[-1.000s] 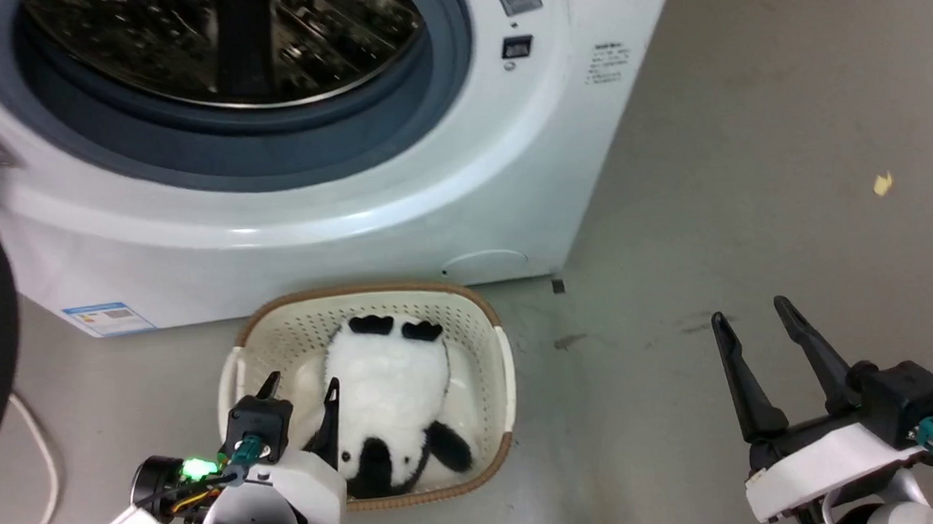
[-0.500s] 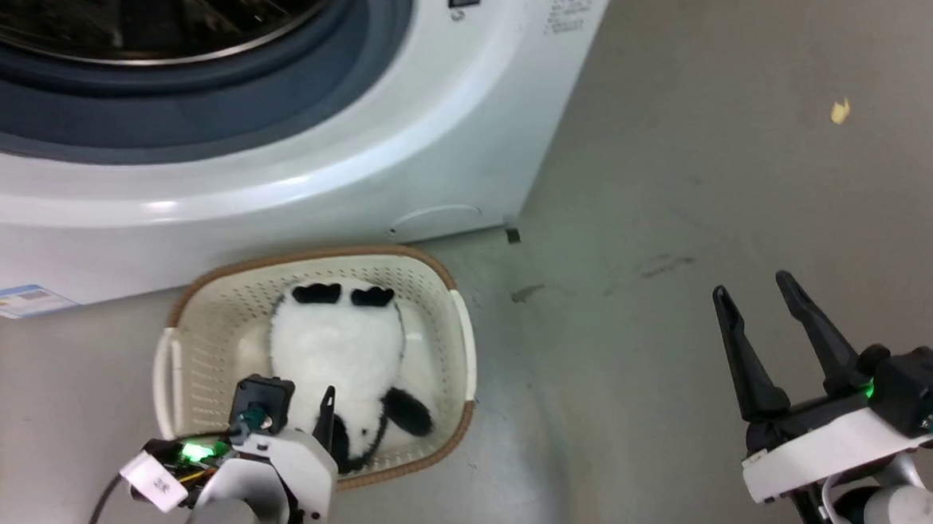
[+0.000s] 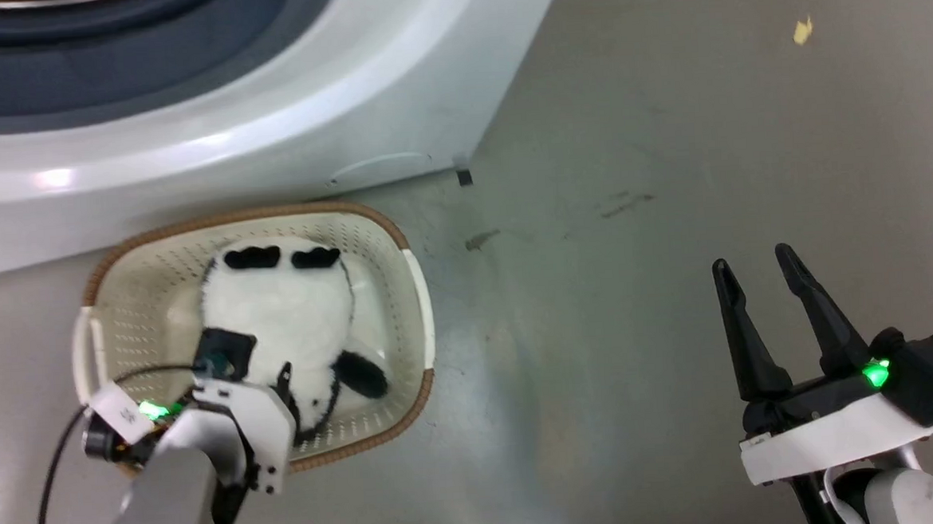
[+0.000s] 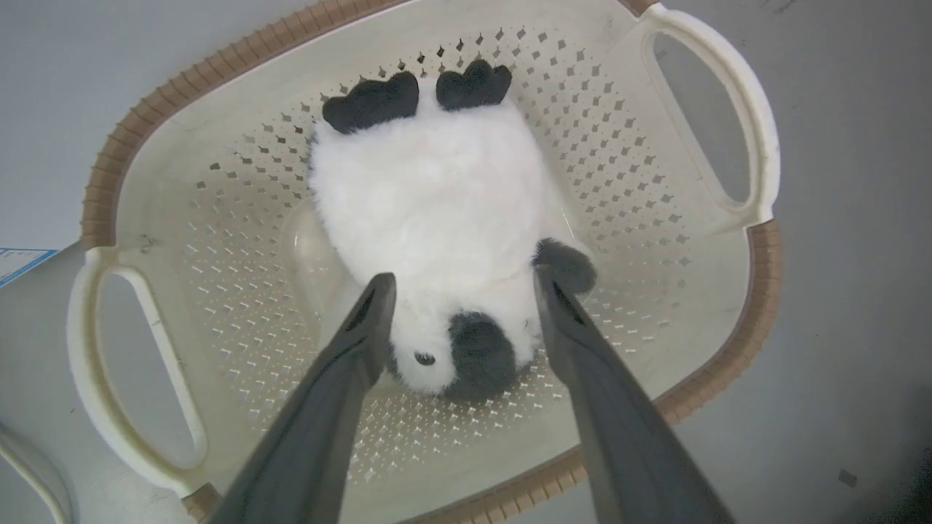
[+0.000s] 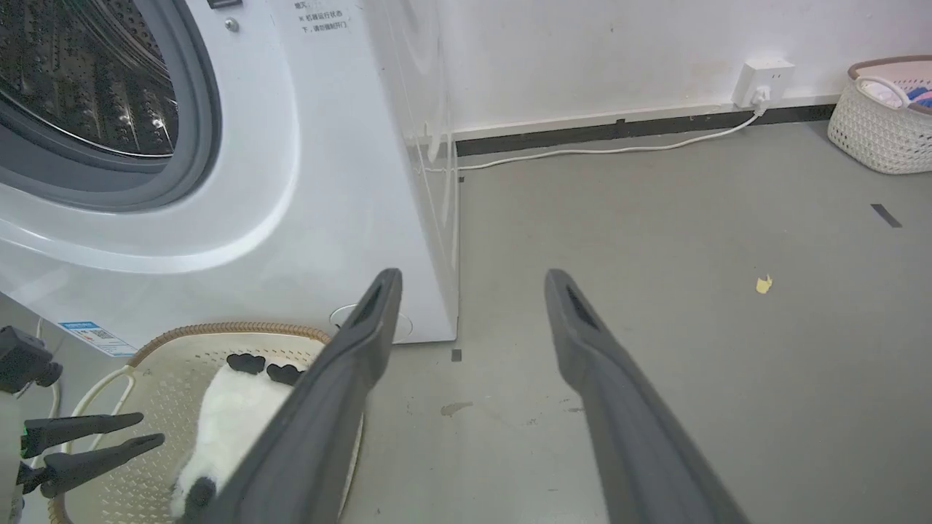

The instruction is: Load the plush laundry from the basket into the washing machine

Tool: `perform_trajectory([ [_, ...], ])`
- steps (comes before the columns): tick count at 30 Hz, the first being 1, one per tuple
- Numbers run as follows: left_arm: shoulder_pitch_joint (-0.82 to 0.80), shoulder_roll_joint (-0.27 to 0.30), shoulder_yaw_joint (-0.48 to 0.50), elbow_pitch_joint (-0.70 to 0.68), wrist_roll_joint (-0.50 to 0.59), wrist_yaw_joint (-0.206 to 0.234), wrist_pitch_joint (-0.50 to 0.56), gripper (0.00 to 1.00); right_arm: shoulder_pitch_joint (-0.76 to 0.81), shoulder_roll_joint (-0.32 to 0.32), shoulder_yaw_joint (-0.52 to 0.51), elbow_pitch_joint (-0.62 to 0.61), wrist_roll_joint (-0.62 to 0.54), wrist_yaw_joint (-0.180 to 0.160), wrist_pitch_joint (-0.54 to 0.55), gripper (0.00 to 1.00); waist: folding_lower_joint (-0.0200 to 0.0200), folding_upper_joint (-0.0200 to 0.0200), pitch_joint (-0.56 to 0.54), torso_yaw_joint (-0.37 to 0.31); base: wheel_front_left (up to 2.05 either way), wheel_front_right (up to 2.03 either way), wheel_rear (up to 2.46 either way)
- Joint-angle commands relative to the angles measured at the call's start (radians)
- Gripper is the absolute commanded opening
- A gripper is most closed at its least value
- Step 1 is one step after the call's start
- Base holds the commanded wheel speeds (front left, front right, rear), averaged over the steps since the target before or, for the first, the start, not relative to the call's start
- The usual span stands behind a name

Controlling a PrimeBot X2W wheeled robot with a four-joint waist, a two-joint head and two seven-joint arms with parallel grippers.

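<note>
In the head view, the washing machine (image 3: 268,136) is seen across the top left, with the grey ring of its opening cut off by the upper edge. The basket (image 3: 153,230) is set on the grey floor (image 3: 598,327) just in front of it, and the plush laundry (image 3: 285,311) is laid inside, its two black patches turned toward the machine. The left gripper (image 3: 252,369) is lowered into the near end of the basket over the toy. The right gripper (image 3: 752,257) is held above bare floor well to the right, its fingers parted and nothing between them.

In the left wrist view, the left gripper (image 4: 462,276) is shown spread wide, one finger (image 4: 364,327) placed on each side of the near end of the plush laundry (image 4: 429,189). Whether the fur is touched cannot be told, and nothing is clamped. The toy is stretched along the perforated floor of the basket (image 4: 764,276).

In the right wrist view, the right gripper (image 5: 473,274) is seen released and empty over the floor. The washing machine (image 5: 328,182) is shown at the left with its steel drum exposed. The basket (image 5: 218,329) lies below it with the plush laundry (image 5: 233,407) inside, and the left gripper (image 5: 151,428) is seen at the basket's left end. A wall socket (image 5: 762,78), a white cable (image 5: 604,149), a white woven basket (image 5: 881,124) and a yellow scrap (image 5: 763,284) are seen farther off.
</note>
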State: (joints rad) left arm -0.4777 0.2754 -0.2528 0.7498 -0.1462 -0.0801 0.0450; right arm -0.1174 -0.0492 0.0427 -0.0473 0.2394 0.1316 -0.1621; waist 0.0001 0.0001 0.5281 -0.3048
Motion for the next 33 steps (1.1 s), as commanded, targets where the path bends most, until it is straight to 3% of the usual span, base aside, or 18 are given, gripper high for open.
perform_trajectory([
  [1, -0.051, 0.015, -0.012, 0.04, -0.015, -0.006, 0.018, 1.0, -0.022, -0.001, 0.003, -0.01, 0.016, -0.001, -0.014, 1.0, -0.0001, -0.0001, 0.035, -0.017, 0.0, 0.0, 0.0],
  [21, -0.31, 0.075, -0.097, 0.275, -0.05, 0.03, 0.102, 1.0, -0.055, -0.001, 0.018, -0.038, 0.085, -0.001, -0.055, 1.0, -0.0001, -0.0001, 0.208, -0.085, 0.0, 0.0, 0.0],
  [33, -0.437, 0.109, -0.163, 0.417, -0.078, 0.02, 0.087, 1.0, -0.066, -0.001, 0.017, -0.065, 0.123, -0.001, -0.083, 1.0, -0.0001, -0.0001, 0.326, -0.124, 0.0, 0.0, 0.0],
])
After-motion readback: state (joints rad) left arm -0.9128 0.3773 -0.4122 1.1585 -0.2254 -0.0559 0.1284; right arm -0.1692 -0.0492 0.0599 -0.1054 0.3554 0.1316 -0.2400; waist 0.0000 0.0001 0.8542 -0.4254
